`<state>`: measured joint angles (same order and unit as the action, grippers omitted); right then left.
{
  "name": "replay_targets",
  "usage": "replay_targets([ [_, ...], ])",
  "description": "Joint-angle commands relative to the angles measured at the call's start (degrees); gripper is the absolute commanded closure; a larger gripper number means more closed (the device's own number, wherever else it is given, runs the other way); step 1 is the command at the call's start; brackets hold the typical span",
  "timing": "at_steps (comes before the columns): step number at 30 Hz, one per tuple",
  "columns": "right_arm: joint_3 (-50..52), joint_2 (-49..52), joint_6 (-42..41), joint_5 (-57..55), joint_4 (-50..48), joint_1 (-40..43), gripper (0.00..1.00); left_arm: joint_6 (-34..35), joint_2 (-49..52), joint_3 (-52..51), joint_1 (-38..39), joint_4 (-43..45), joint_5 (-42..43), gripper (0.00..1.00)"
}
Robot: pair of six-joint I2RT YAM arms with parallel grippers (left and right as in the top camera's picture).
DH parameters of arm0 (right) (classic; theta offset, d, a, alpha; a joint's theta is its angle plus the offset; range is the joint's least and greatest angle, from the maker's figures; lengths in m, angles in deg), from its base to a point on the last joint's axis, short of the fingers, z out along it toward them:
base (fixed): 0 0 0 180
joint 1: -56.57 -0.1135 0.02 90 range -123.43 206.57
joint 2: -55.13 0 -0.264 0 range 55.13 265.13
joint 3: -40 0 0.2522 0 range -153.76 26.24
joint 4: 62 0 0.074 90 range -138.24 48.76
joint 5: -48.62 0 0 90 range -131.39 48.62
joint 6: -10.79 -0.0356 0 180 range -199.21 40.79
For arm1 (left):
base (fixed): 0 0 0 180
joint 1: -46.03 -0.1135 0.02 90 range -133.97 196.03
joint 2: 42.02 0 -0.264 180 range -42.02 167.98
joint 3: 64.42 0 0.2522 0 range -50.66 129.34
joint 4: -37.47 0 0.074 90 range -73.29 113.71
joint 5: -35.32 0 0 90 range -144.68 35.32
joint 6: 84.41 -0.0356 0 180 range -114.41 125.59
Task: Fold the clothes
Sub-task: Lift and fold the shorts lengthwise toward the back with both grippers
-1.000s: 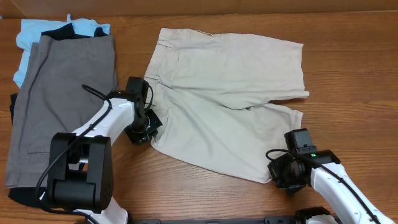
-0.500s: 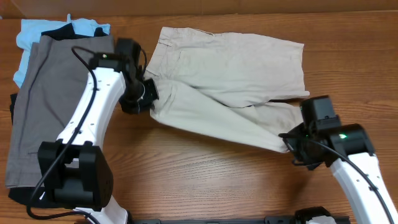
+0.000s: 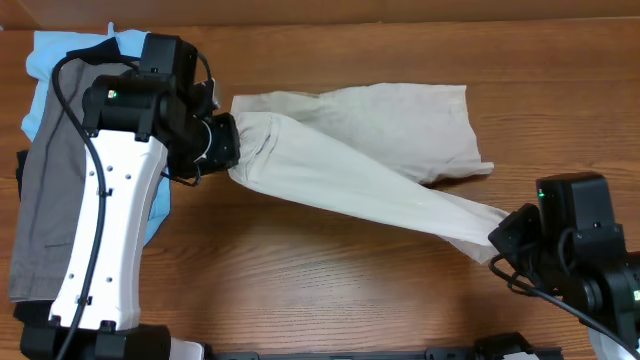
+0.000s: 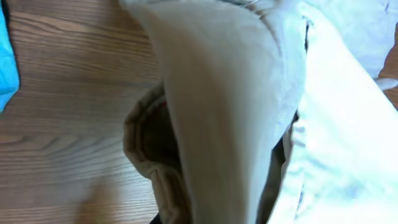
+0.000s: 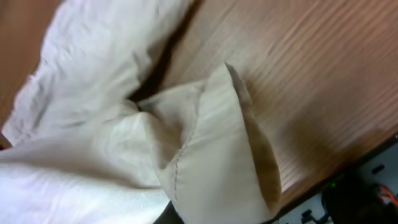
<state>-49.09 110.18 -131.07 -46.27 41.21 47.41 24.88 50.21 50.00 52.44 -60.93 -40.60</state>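
1. Khaki shorts (image 3: 350,175): one half is off the wooden table (image 3: 300,290), pulled into a taut diagonal band between the two grippers. The other leg lies flat, beyond that band as seen from both grippers.
2. Left gripper (image 3: 220,143): jaws pinched fully down on the waistband corner. In the left wrist view the waistband (image 4: 146,155) curls into a thick fold right at the fingers, which are themselves hidden under cloth.
3. Right gripper (image 3: 503,238): also clamped tight, on the hem corner of the lifted leg. The right wrist view shows the hem (image 5: 239,124) standing up in a peak just ahead of the fingers.
4. Reason for the hold, as I judge it: gripping waistband and hem on the same side keeps that edge straight, so the lifted half can be laid over the flat leg in a lengthwise fold.
5. Grey-brown shorts (image 3: 45,200) and a light blue garment (image 3: 50,50) are stacked on the outer side of the left gripper, apart from the khaki pair.
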Motion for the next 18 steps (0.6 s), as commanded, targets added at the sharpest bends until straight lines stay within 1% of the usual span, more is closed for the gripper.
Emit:
replay_targets([
  [1, -1.25, 3.69, 5.14, -6.67, -3.28, 0.24, 0.96, -0.37, -1.11, 0.63, -0.72, 0.74, -7.30, 0.96],
  [4, -1.25, 8.83, 7.43, -7.61, -8.00, 0.24, 0.96, 1.79, -1.09, -2.43, -0.72, 2.91, -9.25, 0.96],
  [6, -1.25, 12.90, 7.54, -10.12, -11.32, 0.24, 0.96, 4.00, -1.09, -4.87, -0.76, 5.84, -11.76, 0.96],
  [8, -1.25, 17.40, 9.42, -11.45, -15.61, 0.70, 0.96, 6.80, -1.05, -7.21, -0.83, 9.97, -14.60, 0.96],
  [11, -1.25, 23.96, 11.74, -11.39, -22.51, 2.69, 0.96, 9.14, -0.83, -10.84, -0.83, 18.51, -16.24, 0.96],
  [13, -1.27, 29.53, 13.51, -10.95, -29.42, 5.44, 0.96, 9.11, -0.50, -13.75, -0.83, 27.63, -16.24, 0.96],
  [18, -1.27, 35.10, 17.00, -7.96, -38.27, 9.64, 0.96, 9.16, 1.03, -15.39, -0.72, 41.38, -19.19, 0.96],
])
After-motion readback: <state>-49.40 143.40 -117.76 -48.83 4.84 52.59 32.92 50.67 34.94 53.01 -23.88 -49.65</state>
